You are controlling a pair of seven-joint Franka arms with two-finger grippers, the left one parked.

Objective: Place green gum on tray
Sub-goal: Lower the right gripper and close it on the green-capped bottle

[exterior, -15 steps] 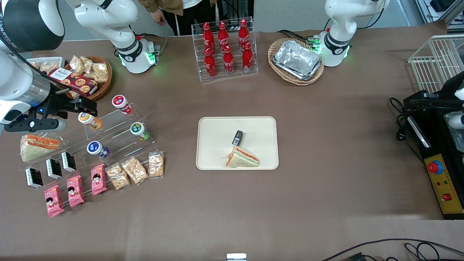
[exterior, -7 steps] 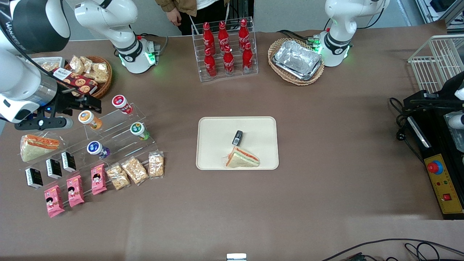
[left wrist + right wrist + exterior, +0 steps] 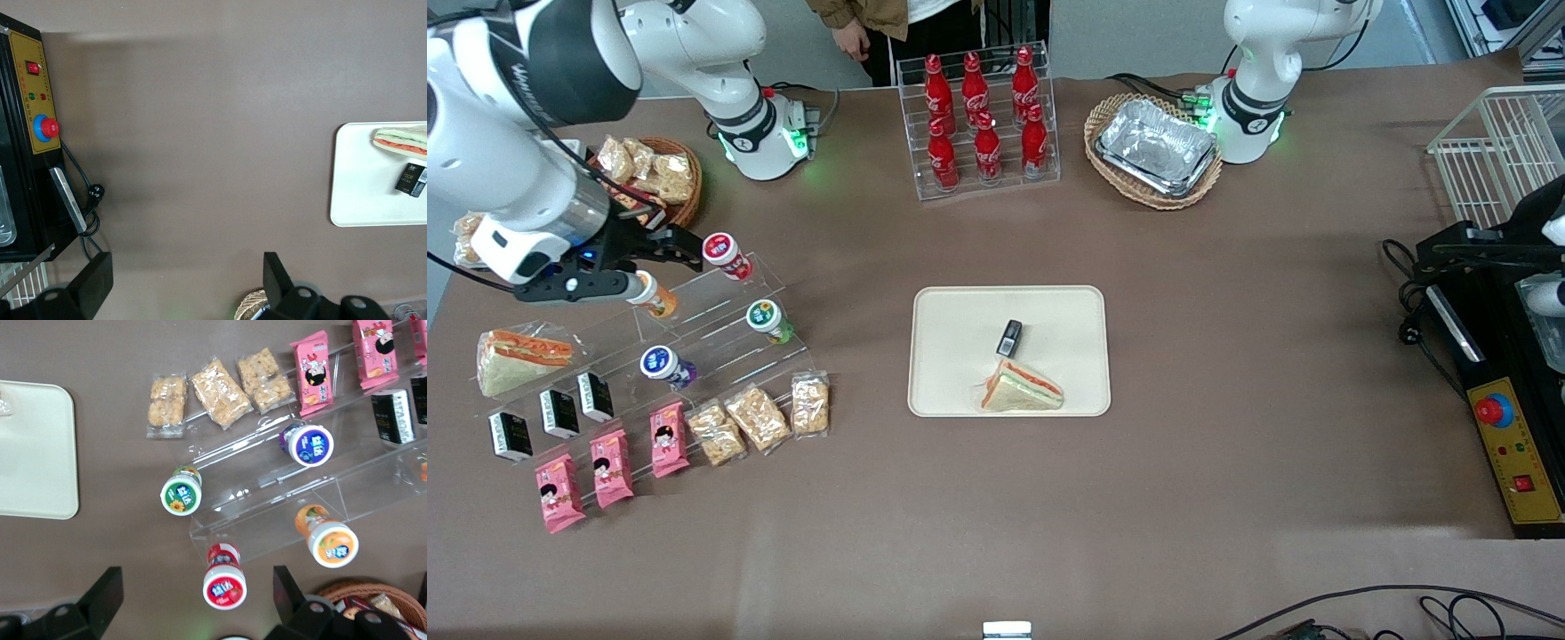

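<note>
Right wrist view, green gum [image 3: 181, 496] white-rimmed, pincer [image 3: 660, 255] above, spread wide

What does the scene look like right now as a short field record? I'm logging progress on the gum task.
target: green gum, upright on the clear acrylic stand, ungrasped
destination: tray, already holds a sandwich and a small black pack
gripper: gripper open, above the stand near the orange-lidded canister and red-lidded canister, not over the green gum
other canister: blue-lidded canister, nearer the front camera than the green gum
task status: gum not yet picked up
</note>
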